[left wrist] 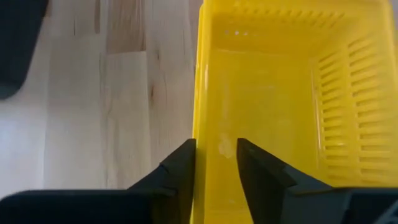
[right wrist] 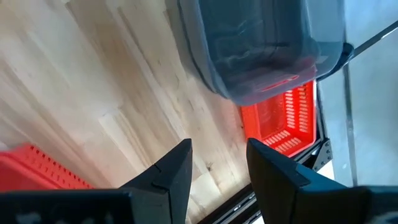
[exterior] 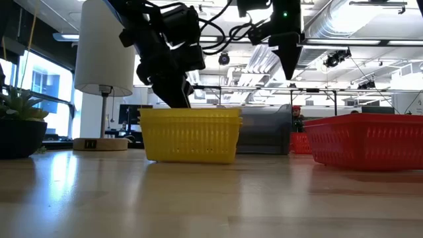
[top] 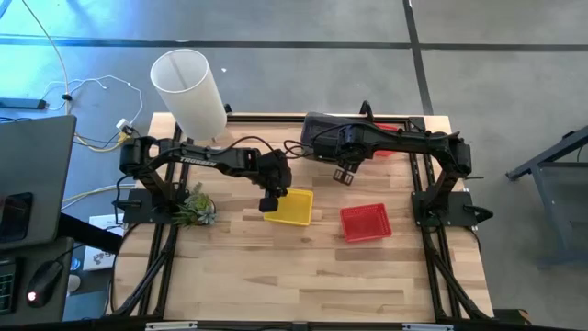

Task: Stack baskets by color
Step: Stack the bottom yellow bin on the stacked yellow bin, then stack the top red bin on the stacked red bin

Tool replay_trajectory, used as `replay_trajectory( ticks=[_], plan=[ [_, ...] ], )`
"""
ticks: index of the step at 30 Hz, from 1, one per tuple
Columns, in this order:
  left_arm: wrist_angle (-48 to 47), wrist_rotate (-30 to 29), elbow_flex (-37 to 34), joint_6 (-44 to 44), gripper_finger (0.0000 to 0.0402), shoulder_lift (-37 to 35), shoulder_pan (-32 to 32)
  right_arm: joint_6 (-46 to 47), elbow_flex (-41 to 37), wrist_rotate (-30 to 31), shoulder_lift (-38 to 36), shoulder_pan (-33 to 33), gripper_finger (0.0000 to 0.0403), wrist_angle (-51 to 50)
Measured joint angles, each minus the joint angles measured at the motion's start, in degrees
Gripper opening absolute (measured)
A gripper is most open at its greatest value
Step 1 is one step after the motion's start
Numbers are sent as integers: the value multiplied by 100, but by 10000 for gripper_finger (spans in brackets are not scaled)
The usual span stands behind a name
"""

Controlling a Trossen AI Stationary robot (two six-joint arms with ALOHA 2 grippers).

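Observation:
A yellow basket [top: 291, 208] stands mid-table; in the low view it shows two nested rims [exterior: 192, 114]. My left gripper [top: 272, 199] is open at its left wall, one finger [left wrist: 179, 169] outside the wall and one [left wrist: 252, 171] inside the yellow basket [left wrist: 280, 106]. A red basket [top: 366, 222] sits on the table to the right. Smoky grey baskets [top: 321, 125] and another red basket [top: 388, 127] sit at the far edge. My right gripper [top: 344, 175] hangs open above the table between them, holding nothing. My left gripper comes from above, slanting down, and straddles the yellow basket's left wall [left wrist: 200, 134] with a gap between the fingers. The outer finger stands right beside the wall; I cannot tell whether it touches. The basket rests on the table.
A tall white lamp [top: 188, 85] stands at the far left corner and a small plant [top: 195, 210] near the left arm's base. Black frame rails [top: 432, 267] run along both sides. The near half of the wooden table [top: 303, 285] is bare.

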Motion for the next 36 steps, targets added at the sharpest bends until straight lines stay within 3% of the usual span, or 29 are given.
replay_trajectory(
  ticks=[5, 13, 20, 27, 36],
  plan=[
    [-12, 3, -2, 5, 123, -131, 5, -4, 0, -103, 0, 2, 138, -75],
    [-148, -2, -4, 16, 122, -501, 9, -19, 0, -107, 0, 11, 138, -180],
    [-921, -5, -4, 0, 122, -946, 9, -253, -52, 170, -15, 166, 138, -164],
    [-1297, -47, -4, 16, 112, -1253, 11, -400, -1483, 847, -681, 157, 138, 19],
    [-1258, -61, -4, 16, 111, -1389, 13, -849, -2975, 502, -2045, -215, 138, 1146]
  ],
)
